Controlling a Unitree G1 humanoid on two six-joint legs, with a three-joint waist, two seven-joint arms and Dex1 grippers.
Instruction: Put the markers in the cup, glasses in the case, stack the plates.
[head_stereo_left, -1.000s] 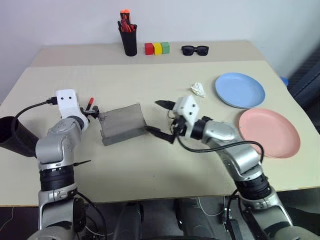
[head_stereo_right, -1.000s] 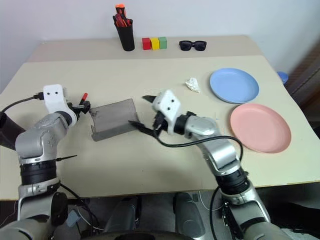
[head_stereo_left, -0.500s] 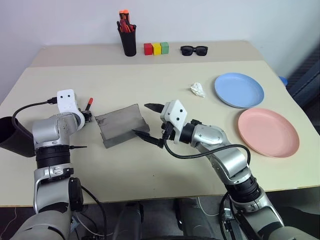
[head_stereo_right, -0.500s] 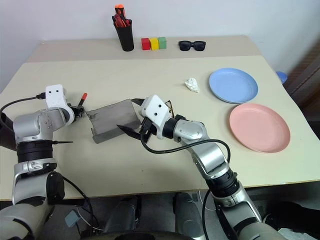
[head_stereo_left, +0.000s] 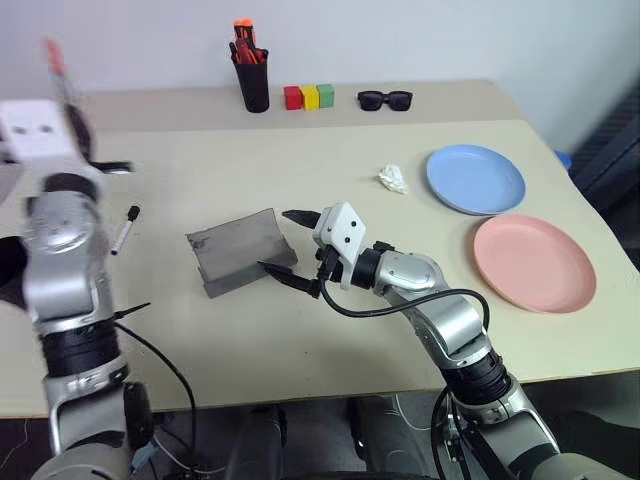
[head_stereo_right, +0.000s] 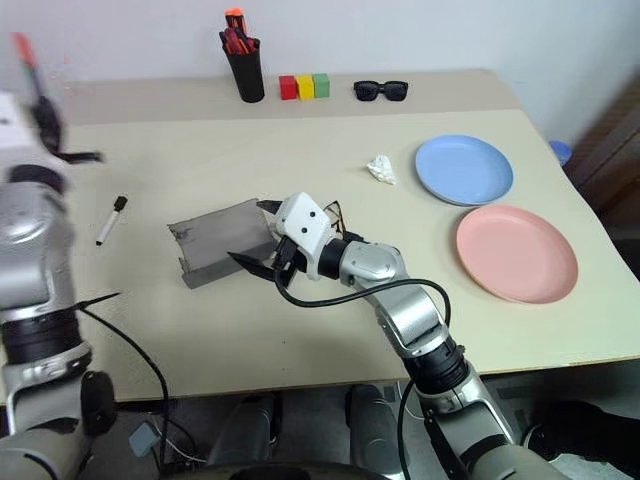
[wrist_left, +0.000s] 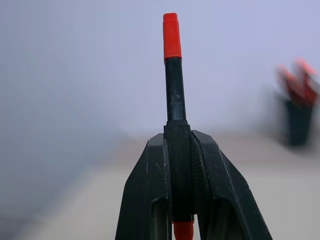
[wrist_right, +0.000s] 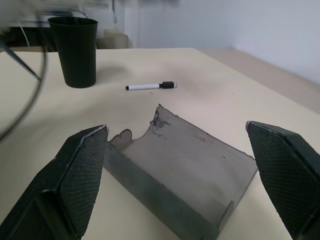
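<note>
- Left gripper (wrist_left: 179, 190) raised high at the table's left edge — clamped on the red-orange marker (wrist_left: 174, 90).
- Right gripper (head_stereo_left: 289, 250) spread wide beside the grey case (head_stereo_left: 238, 250), apparently not touching.
- White marker (head_stereo_left: 124, 229) lying on the table (head_stereo_left: 330, 340), left of the case.

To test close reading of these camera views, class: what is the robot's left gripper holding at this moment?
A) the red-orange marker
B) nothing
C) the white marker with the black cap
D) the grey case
A: in the left wrist view the left gripper is shut on the red-orange marker, while the white marker lies on the table and the grey case sits before the right gripper.
</note>
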